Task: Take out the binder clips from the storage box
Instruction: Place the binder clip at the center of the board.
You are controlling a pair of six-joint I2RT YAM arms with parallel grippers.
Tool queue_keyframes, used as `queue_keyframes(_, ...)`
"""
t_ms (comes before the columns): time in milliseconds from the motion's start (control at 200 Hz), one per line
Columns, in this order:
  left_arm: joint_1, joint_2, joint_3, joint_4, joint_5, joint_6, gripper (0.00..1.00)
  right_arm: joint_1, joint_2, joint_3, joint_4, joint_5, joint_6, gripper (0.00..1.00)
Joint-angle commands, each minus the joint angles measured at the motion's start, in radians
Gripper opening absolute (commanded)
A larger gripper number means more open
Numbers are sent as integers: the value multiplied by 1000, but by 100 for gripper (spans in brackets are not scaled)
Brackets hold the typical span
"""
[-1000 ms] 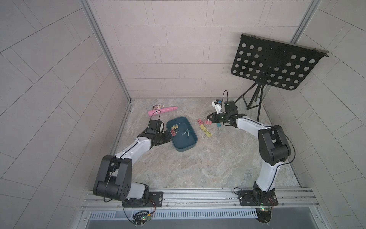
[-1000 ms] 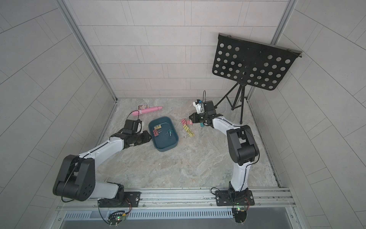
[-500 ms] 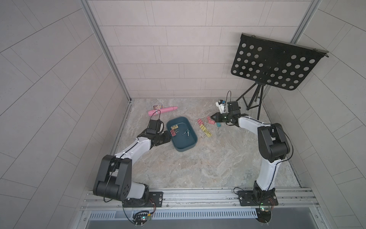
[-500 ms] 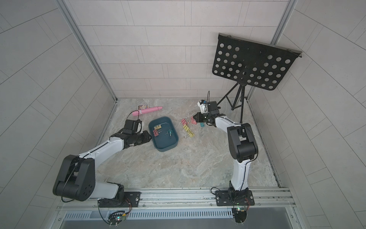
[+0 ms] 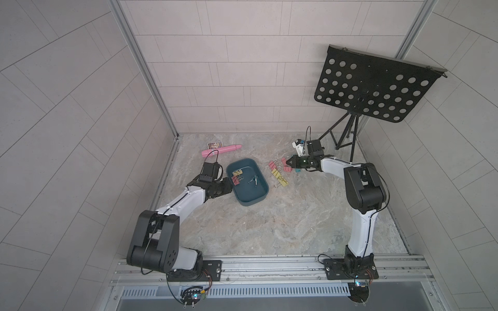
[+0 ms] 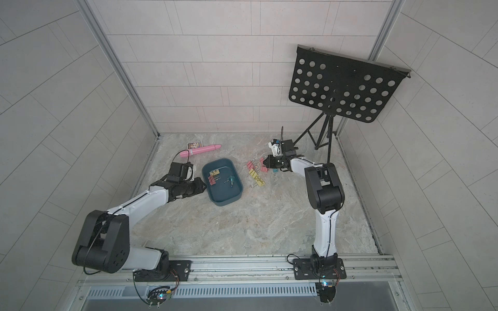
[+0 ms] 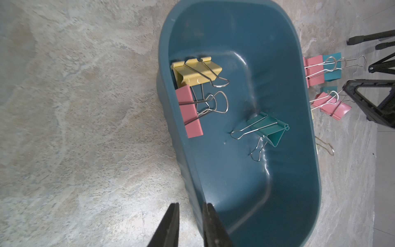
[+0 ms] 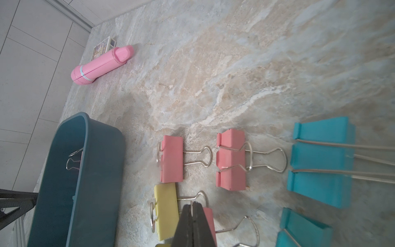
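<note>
Binder clips (image 7: 196,71) in storage box (image 7: 235,181) beyond left claw (image 7: 191,205), tight on rim; right claw (image 8: 193,207) closed, empty

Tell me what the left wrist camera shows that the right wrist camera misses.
Only the left wrist: the floor of the box, with a yellow clip, a pink clip and a teal clip in full view. Only the right wrist: the pink tube and a small card beside it. Both: the blue box, the stone tabletop and loose clips outside the box.
</note>
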Motion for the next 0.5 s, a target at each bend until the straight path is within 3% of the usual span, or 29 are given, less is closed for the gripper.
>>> queue_keyframes(0, -2, -8, -5, -15, -8, 15, 28, -6, 21, 25, -22, 12, -10, 0)
queue_keyframes(495, -2, -10, -5, -16, -7, 16, 28, -20, 36, 27, -30, 15, -6, 0)
